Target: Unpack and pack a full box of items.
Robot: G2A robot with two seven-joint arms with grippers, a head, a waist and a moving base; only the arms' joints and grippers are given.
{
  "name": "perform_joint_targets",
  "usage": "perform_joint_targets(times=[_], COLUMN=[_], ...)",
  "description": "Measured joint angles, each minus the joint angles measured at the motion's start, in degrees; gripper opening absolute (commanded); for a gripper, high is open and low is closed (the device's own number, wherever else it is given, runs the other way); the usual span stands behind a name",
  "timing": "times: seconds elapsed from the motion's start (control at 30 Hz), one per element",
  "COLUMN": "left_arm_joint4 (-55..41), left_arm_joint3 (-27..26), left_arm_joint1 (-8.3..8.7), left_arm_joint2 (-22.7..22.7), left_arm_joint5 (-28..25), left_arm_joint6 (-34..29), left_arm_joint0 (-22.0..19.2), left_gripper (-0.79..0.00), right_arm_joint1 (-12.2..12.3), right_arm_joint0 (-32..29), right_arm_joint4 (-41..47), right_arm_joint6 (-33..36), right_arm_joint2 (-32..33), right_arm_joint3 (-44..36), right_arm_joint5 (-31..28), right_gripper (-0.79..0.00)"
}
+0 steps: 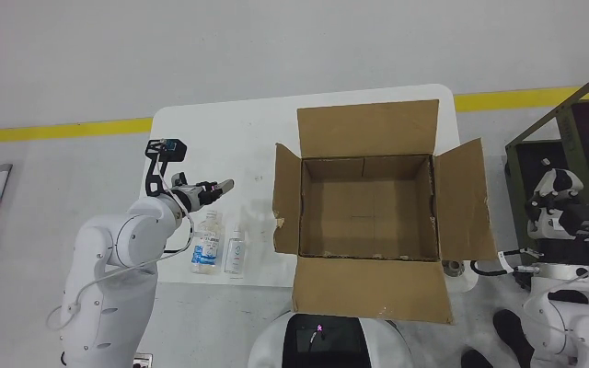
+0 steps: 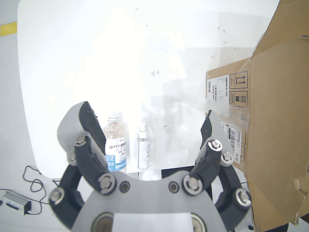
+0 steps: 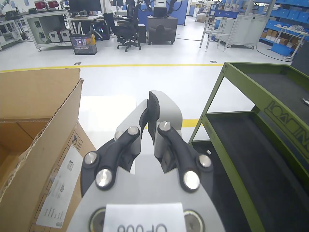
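An open cardboard box (image 1: 368, 207) stands on the white table (image 1: 230, 138) with its four flaps spread; its inside looks bare. Two clear bottles lie left of it near the table's front edge: a larger one with a blue label (image 1: 206, 243) (image 2: 115, 143) and a small spray bottle (image 1: 236, 251) (image 2: 143, 149). My left gripper (image 1: 213, 189) (image 2: 149, 119) hovers open above the table just behind the bottles, nothing between its fingers. My right gripper (image 3: 150, 112) is shut on nothing, off the table's right side beside the box's flap (image 3: 36, 112).
A green cart (image 3: 253, 131) (image 1: 552, 156) stands close to the right of the table. The table surface left of and behind the box is bare white. A cable and a small power unit (image 2: 14, 202) lie on the floor beyond the table's front edge.
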Motion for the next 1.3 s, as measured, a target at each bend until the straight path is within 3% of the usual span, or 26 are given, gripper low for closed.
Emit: perform_joint_targets(times=[0.1,0.23,0.4,0.6,0.73,1.13,1.3], left_arm_joint4=[0.0,-0.4,-2.2,-0.8,2.3,2.2,3.1], left_arm_joint3=[0.1,0.8,2.3,7.0,8.4,8.5,11.8], left_arm_joint1=[0.04,0.58,1.7,2.73,3.28,3.27,3.59], left_arm_joint2=[0.0,-1.3,-4.4,-3.5,-1.2,-1.2,-0.7], left_arm_joint5=[-0.6,-5.1,-10.2,-12.3,-15.0,-15.0,-16.9], left_arm_joint6=[0.5,-0.6,-11.2,-21.9,-21.7,-21.6,-17.2], left_arm_joint0=[0.4,1.6,1.3,1.8,3.2,3.3,4.4], left_gripper=[0.0,0.0,0.0,0.0,0.0,0.0,0.0], right_arm_joint1=[0.0,0.0,0.0,0.0,0.0,0.0,0.0], right_arm_joint0=[0.0,0.0,0.0,0.0,0.0,0.0,0.0], right_arm_joint4=[0.0,0.0,0.0,0.0,0.0,0.0,0.0], right_arm_joint6=[0.0,0.0,0.0,0.0,0.0,0.0,0.0], right_arm_joint2=[0.0,0.0,0.0,0.0,0.0,0.0,0.0], right_arm_joint3=[0.0,0.0,0.0,0.0,0.0,0.0,0.0], right_arm_joint5=[0.0,0.0,0.0,0.0,0.0,0.0,0.0], right_gripper=[-0.785,-0.785,-0.785,-0.785,-0.785,-0.785,-0.785])
